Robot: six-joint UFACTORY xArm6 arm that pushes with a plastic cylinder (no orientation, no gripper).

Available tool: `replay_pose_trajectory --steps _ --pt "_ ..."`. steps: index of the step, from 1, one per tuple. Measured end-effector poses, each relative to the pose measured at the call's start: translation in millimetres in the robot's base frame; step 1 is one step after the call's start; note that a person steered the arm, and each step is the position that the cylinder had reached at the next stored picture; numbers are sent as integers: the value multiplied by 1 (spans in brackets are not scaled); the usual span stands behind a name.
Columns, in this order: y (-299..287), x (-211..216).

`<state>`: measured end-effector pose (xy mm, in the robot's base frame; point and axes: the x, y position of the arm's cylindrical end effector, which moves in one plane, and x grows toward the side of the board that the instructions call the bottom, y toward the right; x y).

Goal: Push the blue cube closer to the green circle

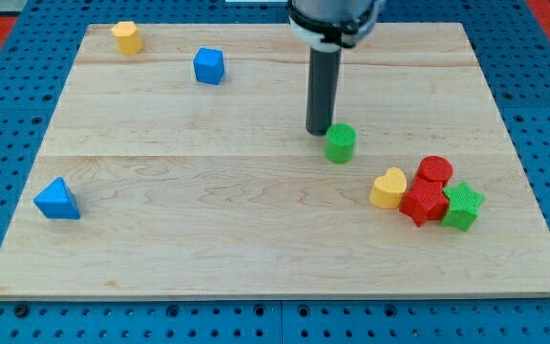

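The wooden table (256, 220) is the biggest thing, and it sits on a blue board with holes (8, 315). The arm (335, 19) comes down from the view's top, and its upper part is cut off by the edge. It has no fingers, only a dark rod. My tip (317, 131) rests on the table just to the left of the green circle (340, 142), almost touching it.

The blue cube (208, 66) is well apart from them, up near the view's top left. A yellow block (127, 37) sits further left of it. A blue triangle (57, 200) lies near the left edge.

At the view's right, four blocks huddle close: a yellow heart (388, 188), a red block (422, 202), a red round block (435, 170) partly hidden behind it, and a green block (463, 206). Their exact shapes are hard to tell.
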<state>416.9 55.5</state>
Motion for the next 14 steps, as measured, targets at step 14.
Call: replay_pose_trajectory --steps 14 --pt "-137 -119"
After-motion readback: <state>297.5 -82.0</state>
